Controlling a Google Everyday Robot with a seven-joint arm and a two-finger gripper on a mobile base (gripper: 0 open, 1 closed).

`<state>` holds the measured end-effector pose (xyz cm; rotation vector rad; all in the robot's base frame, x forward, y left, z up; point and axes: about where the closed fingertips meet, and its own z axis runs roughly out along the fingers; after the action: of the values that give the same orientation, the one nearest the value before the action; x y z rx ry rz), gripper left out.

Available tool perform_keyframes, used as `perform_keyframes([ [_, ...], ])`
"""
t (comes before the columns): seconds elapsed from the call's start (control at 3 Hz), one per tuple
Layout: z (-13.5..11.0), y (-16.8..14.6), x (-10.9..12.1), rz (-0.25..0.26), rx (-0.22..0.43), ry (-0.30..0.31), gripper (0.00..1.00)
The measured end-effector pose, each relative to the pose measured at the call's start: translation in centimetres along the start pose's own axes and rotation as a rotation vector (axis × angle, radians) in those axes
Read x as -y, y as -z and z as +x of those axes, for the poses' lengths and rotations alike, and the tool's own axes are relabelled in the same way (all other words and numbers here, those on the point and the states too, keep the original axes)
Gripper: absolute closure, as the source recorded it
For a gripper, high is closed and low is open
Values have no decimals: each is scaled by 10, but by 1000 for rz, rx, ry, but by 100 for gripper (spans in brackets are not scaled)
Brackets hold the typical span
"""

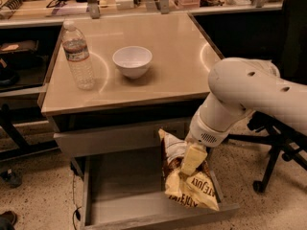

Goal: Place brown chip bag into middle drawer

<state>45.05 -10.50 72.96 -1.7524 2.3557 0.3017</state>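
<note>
The brown chip bag, crinkly with a yellow band bearing dark letters, hangs upright over the right part of the open middle drawer, its lower edge near the drawer's right side wall. My gripper is shut on the bag's upper middle, with one pale finger showing in front of it. The white arm reaches in from the right. The drawer's grey floor is bare on the left.
A tan tabletop above the drawer carries a water bottle at the left and a white bowl in the middle. A closed drawer front sits above the open one. An office chair base stands at the right.
</note>
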Motion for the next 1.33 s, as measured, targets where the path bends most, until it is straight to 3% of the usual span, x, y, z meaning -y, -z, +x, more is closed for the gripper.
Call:
perform_keyframes([
  [0.33, -2, -25, 3, 2, 51, -58, 100],
  [0.67, -7, -57, 4, -50, 80, -88, 100],
  [1.0, -7, -57, 4, -50, 80, -88, 100],
  [1.33, -12, -90, -11, -116, 105, -116, 100],
])
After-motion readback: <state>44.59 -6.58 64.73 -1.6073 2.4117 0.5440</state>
